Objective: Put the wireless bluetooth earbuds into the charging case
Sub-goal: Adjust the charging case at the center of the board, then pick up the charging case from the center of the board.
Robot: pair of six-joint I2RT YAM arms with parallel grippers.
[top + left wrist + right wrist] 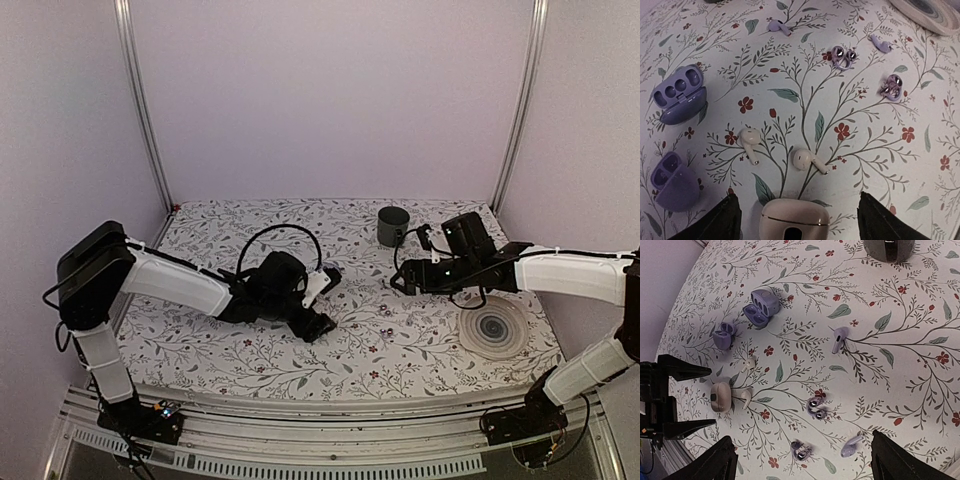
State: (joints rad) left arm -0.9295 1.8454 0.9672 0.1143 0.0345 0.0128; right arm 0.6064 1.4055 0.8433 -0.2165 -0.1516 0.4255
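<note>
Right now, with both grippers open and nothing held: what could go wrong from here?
1. Wrong pairing. Two open cases, the upper purple case and the lower purple case, sit near a white case. There are three bud styles: white earbuds, lilac stem buds and lilac clip buds.
2. The white case looks shut, so buds likely cannot go in yet.
3. The left gripper hangs wide open beside the white case and could nudge it or the white earbuds.
</note>
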